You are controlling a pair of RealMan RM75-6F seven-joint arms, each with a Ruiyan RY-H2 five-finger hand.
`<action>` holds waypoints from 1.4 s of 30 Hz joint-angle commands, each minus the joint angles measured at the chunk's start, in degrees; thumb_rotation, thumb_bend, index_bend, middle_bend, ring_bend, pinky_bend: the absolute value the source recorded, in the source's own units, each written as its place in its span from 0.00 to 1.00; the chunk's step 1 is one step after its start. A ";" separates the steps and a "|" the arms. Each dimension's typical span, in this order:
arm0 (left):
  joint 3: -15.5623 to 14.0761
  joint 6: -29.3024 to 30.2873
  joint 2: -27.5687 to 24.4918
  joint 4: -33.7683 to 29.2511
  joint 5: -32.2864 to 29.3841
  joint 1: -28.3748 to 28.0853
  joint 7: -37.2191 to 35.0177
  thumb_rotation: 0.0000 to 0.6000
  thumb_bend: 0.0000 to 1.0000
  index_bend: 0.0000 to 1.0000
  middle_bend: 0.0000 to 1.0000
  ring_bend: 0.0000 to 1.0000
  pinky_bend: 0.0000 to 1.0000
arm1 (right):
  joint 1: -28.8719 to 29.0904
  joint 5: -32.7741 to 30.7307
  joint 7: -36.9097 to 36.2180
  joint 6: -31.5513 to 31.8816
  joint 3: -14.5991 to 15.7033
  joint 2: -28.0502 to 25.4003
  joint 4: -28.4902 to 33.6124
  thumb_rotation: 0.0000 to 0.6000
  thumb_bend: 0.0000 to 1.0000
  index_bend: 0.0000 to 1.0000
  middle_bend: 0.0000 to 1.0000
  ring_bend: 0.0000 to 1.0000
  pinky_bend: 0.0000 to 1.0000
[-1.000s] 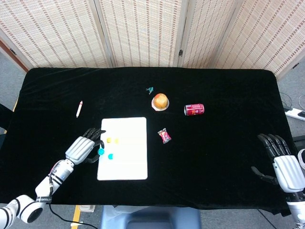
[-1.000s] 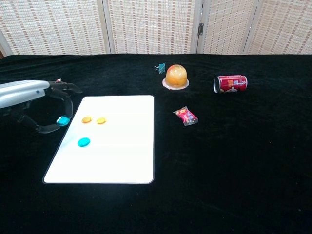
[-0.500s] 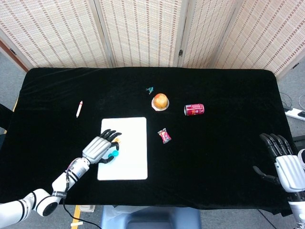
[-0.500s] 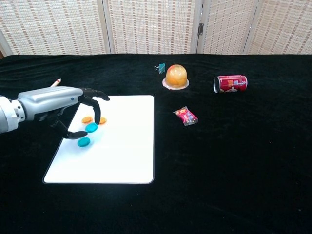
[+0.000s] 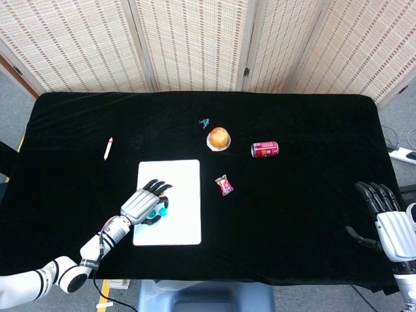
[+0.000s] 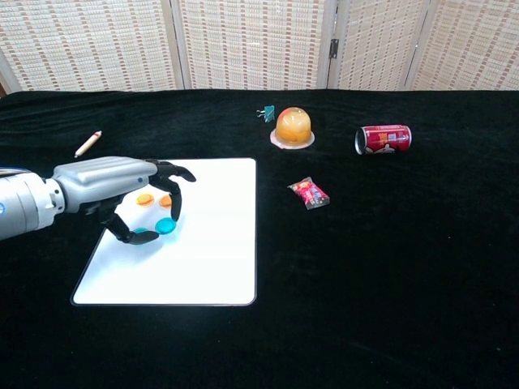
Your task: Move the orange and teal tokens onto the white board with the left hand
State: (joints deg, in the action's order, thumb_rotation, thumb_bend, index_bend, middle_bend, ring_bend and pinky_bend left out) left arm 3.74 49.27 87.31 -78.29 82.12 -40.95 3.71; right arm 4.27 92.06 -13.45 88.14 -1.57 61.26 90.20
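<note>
Left hand [image 6: 122,188] is over the white board [image 6: 211,251] pinching a teal token [image 6: 166,225], with two orange tokens [image 6: 146,199] and another teal one already down, so looks nearly done.

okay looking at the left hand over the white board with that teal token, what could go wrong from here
1. The left hand appears to have a teal token at its fingertips, just above the white board. Let go clumsily, the token could roll or slide off the board.
2. The second teal token and two orange tokens lie right under that hand, so its fingers may nudge them out of place or off the near edge when it withdraws.
</note>
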 commanded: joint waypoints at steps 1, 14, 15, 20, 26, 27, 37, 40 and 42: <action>-0.25 -0.11 0.15 -0.08 -0.44 -0.11 0.94 1.00 0.44 0.47 0.11 0.00 0.00 | 0.00 -0.05 -0.07 -0.06 0.00 0.05 -0.09 1.00 0.27 0.06 0.11 0.01 0.02; -0.76 -0.72 0.49 -0.43 -2.07 -0.50 3.07 1.00 0.43 0.45 0.11 0.00 0.00 | -0.02 -0.08 -0.47 -0.11 -0.04 0.34 -0.52 1.00 0.27 0.06 0.11 0.01 0.02; -0.79 -0.74 0.52 -0.44 -2.12 -0.52 3.09 1.00 0.43 0.45 0.11 0.00 0.00 | -0.02 -0.06 -0.50 -0.11 -0.03 0.36 -0.55 1.00 0.27 0.06 0.11 0.01 0.02; -0.93 -0.45 0.66 -0.45 -2.15 -0.52 3.10 1.00 0.43 0.40 0.10 0.00 0.00 | -0.06 -0.11 -0.52 -0.10 -0.05 0.37 -0.64 1.00 0.27 0.06 0.11 0.01 0.02; -0.90 0.48 -0.09 -1.31 -2.01 -0.24 2.29 1.00 0.43 0.36 0.09 0.00 0.00 | -0.13 -0.10 -0.54 0.03 -0.09 0.30 -0.60 1.00 0.27 0.06 0.11 0.01 0.02; -0.64 1.43 -0.64 -1.87 -1.84 0.11 1.43 1.00 0.43 0.36 0.09 0.00 0.00 | -0.14 -0.10 -0.51 0.06 -0.11 0.23 -0.53 1.00 0.27 0.06 0.11 0.01 0.02; 2.60 9.77 -9.64 -4.47 -3.97 5.38 -9.36 1.00 0.43 0.32 0.09 0.00 0.00 | 0.25 0.65 0.65 0.16 -0.36 -1.55 0.93 1.00 0.27 0.06 0.11 0.03 0.02; 3.03 12.00 -11.84 -3.88 -5.91 7.93 -11.63 1.00 0.44 0.31 0.09 0.00 0.00 | 0.75 0.96 0.71 -0.34 -0.46 -2.41 1.41 1.00 0.27 0.06 0.11 0.03 0.02; 3.12 13.66 -13.01 -3.33 -7.30 9.94 -12.78 1.00 0.43 0.30 0.09 0.00 0.00 | 1.24 1.21 0.48 -0.76 -0.61 -2.92 1.60 1.00 0.27 0.06 0.11 0.03 0.02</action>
State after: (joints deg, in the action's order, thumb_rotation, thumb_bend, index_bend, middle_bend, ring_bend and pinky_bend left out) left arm 6.53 61.80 75.15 -82.08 76.01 -32.40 -7.95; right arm 5.33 93.14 -12.87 87.52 -2.09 58.48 91.71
